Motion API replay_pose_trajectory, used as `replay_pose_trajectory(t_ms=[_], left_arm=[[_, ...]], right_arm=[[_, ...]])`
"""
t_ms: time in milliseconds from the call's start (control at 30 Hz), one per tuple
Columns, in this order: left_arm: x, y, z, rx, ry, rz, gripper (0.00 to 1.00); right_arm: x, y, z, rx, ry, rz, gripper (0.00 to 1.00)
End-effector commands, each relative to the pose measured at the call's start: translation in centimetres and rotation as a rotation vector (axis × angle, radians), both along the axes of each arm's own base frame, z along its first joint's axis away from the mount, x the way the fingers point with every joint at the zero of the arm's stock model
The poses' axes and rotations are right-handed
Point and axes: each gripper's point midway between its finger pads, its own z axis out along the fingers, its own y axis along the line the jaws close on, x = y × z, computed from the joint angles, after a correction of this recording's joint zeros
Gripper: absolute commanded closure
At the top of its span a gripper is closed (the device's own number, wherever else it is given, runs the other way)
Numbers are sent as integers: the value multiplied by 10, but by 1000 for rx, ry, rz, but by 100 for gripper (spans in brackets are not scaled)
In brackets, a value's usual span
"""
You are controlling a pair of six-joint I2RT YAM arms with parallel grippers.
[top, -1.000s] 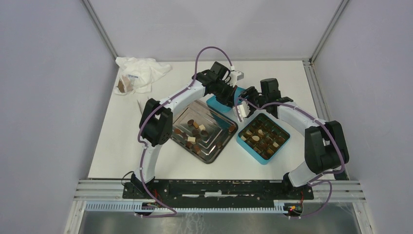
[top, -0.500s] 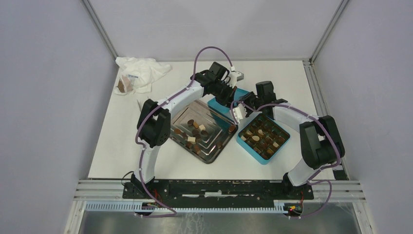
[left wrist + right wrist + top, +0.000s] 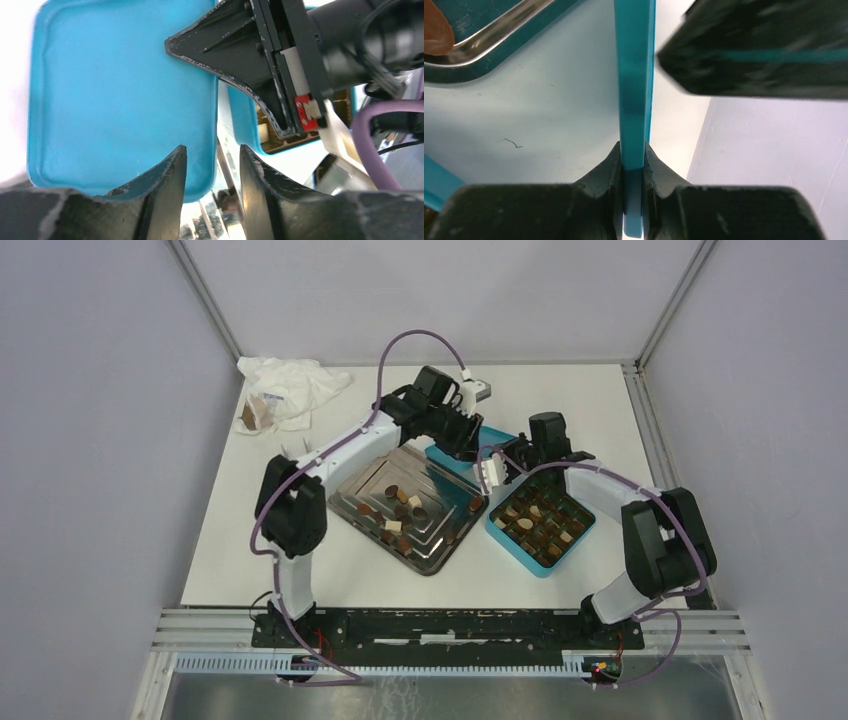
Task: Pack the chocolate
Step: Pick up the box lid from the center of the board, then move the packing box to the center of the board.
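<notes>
The right gripper (image 3: 634,165) has its jaws pinched tight on the thin edge of a teal lid (image 3: 634,75), seen edge-on between them. The left gripper (image 3: 210,167) has its jaws a little apart, straddling the same lid's rim with a gap showing on one side and no firm hold. The lid sits at 1 o'clock from the middle of the steel tray (image 3: 440,545), where some chocolate (image 3: 400,512) lies scattered. More pieces fill the compartments of the teal box (image 3: 545,568) at the tray's 3 o'clock.
</notes>
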Motion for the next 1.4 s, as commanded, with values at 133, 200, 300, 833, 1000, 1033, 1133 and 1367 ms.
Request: replay_pose_trajectory(t_ms=[133,200,300,833,1000,1033,1133,1367], left_arm=[[0,36,137,-237,-320,253,41],[-12,56,155,-268,-366,314,40],[-39,89,173,-337,-413,400,40],[-175,49,52,-557,-25,332,56],[-150,32,22,-378,-108,417,45],[-142,29,17,-327,-134,423,43],[-118,12,5,-187,-200,407,40],[-78,-31,-36,77,-241,333,43]], right_arm=[[-10,0,76,241,-63,-113,100],[-15,-4,89,304,-46,-170,100],[-25,-12,116,430,-8,-266,100],[-115,-62,145,1119,581,-431,100],[-114,-80,136,1170,596,-473,100],[-114,-82,136,1178,597,-477,100],[-116,-88,139,1199,588,-488,100],[-110,-116,133,1272,586,-588,100]])
